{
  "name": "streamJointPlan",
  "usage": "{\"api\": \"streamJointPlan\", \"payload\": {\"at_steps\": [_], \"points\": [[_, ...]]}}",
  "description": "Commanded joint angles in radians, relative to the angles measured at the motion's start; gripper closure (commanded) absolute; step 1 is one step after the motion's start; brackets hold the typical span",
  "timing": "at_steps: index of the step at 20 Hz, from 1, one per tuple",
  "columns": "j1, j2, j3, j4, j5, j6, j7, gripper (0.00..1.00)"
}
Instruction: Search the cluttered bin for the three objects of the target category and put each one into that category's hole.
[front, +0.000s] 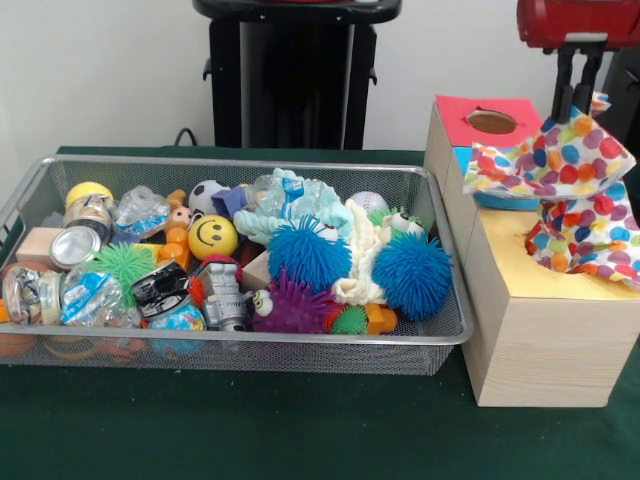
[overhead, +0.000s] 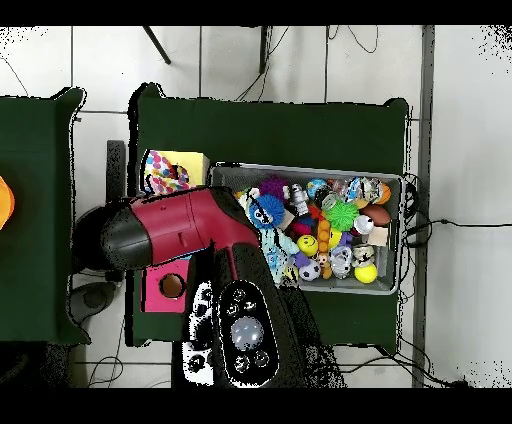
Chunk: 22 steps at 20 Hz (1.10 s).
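You have the green table (front: 250, 430) under everything, with the wire mesh bin (front: 60, 172) taking up its left and middle in the front view. To the right of the bin stands the wooden sorting box (front: 540, 350), its top split into a yellow panel (front: 510, 262) at the near end, a blue one behind it and a red panel (front: 462, 125) at the far end with a round hole (front: 491, 121) in it.

The red and black arm (overhead: 175, 228) reaches over the box; from above it hides most of the box top. The gripper (front: 578, 85) hangs down at the upper right of the front view, clenched on the polka-dot cloth (front: 572, 190). That cloth drapes from the black fingers (front: 563, 82) and its lower folds rest on the yellow panel, spilling over the opening there. From overhead you see the cloth (overhead: 165, 172) on the yellow end of the box, just left of the bin.

Inside the bin, a pale blue and cream cloth (front: 318, 215) lies heaped in the middle, touching two blue spiky balls (front: 308, 252). In front sits a purple spiky ball (front: 292, 305). Further left you find a yellow smiley ball (front: 212, 237), a green spiky ball (front: 124, 264), a small grey robot toy (front: 224, 297) and several clear crumpled wrappers. A soccer ball (front: 207, 195) rests against the far wall.
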Motion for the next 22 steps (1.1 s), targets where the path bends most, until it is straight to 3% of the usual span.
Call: {"api": "streamJointPlan", "payload": {"at_steps": [1,15,22], "points": [[0.030,0.065,-0.043,0.087,-0.024,-0.027,0.127,1.00],[0.109,-0.040,-0.069,0.108,0.063,0.078,0.152,1.00],[0.127,0.005,-0.089,0.034,0.079,0.105,0.141,1.00]]}}
